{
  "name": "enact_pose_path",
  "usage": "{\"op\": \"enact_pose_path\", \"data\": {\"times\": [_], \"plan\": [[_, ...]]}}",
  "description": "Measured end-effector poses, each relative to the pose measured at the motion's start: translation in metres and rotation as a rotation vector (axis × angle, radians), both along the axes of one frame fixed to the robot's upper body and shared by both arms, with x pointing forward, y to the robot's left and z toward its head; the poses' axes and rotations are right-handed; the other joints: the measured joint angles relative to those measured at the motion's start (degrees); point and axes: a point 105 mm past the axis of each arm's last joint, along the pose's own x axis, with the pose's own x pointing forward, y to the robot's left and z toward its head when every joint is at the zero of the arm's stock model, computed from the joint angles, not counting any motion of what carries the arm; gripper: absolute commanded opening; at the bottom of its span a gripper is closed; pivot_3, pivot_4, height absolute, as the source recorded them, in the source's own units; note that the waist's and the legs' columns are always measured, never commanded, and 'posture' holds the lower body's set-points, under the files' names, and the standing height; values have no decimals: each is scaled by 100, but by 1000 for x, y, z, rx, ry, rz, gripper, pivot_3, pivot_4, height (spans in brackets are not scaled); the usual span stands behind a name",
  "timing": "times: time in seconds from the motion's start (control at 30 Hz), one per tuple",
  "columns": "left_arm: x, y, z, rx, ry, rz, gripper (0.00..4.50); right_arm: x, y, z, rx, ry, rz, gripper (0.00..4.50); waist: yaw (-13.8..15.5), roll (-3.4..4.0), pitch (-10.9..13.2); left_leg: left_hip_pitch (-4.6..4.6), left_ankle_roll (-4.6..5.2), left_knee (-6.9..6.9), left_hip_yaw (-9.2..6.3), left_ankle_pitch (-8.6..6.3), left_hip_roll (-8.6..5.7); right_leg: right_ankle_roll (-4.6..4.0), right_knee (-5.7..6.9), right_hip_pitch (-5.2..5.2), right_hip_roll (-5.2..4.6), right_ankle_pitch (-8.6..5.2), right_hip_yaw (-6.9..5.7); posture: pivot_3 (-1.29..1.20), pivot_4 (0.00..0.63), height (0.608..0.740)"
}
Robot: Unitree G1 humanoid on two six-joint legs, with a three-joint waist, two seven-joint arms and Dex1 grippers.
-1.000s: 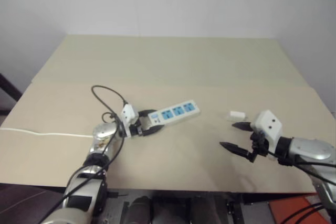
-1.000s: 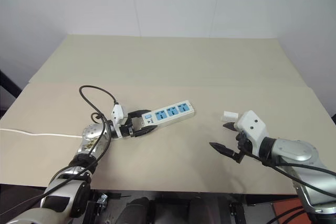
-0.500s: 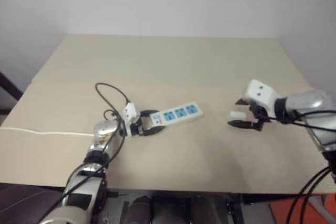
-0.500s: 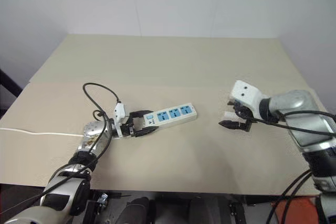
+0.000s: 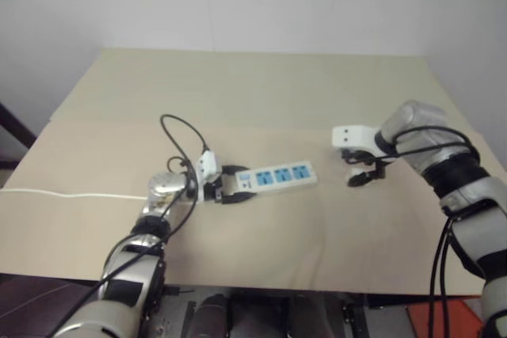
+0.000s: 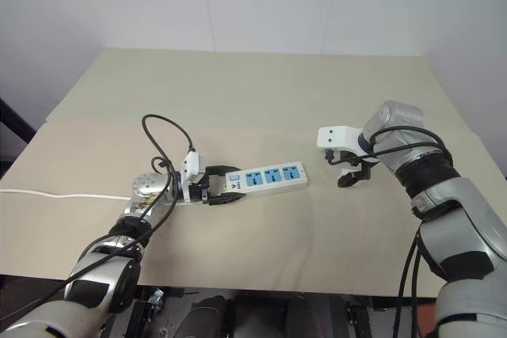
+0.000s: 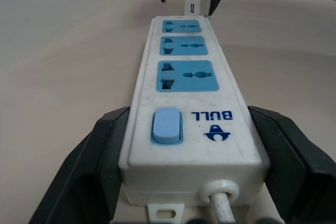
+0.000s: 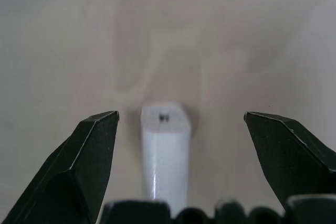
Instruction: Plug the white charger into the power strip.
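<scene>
- A thin white cord (image 5: 71, 194) is running in from the left edge of the table (image 5: 261, 93) toward the left arm.
- The left gripper (image 5: 230, 192) is lying low over the table, pointing to the right, with its jaws clenched on the switch end of the power strip (image 5: 277, 177).
- In the left wrist view, the black fingers (image 7: 100, 161) are pressing against both long sides of the strip, beside the blue switch (image 7: 166, 125).
- The power strip is resting flat on the table near the middle, its three blue sockets facing up and its free end pointing toward the right arm.
- The white charger (image 8: 164, 150) is lying on the table just beyond the strip's free end, apart from it.
- The right gripper (image 6: 345, 173) is hanging over the charger, pointing steeply down.
- Its jaws are standing wide, released, one on each side of the charger; in the right wrist view neither finger is touching it.
- In the left wrist view, the right gripper's two black tips are showing beyond the strip's far end, with the charger (image 7: 197, 1) between them.
</scene>
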Motion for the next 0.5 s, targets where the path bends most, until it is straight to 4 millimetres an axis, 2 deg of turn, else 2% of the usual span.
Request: {"op": "enact_pose_path", "data": {"times": [0.1, 0.4, 0.5], "plan": [[0, 1, -1, -2, -3, 10, 3251, 1, 0, -7, -19, 25, 8, 4500, -8, 3, -2, 6, -5, 0, 2, 3, 0, -1, 6, 1, 0, 0, 3, 0, 150, 740], [0, 1, -3, -9, -17, 32, 3251, 4, 2, -6, -33, 25, 10, 4500, -9, 21, -13, 13, -5, 1, 4, 3, 0, -1, 10, 6, 0, 1, 6, 0, 150, 740], [0, 1, -3, -9, -19, 32, 3251, 4, 3, -7, -29, 27, 11, 3969, -9, 25, -16, 14, -5, 1, 5, 3, 0, -1, 11, 6, 1, 1, 6, 0, 150, 740]]}}
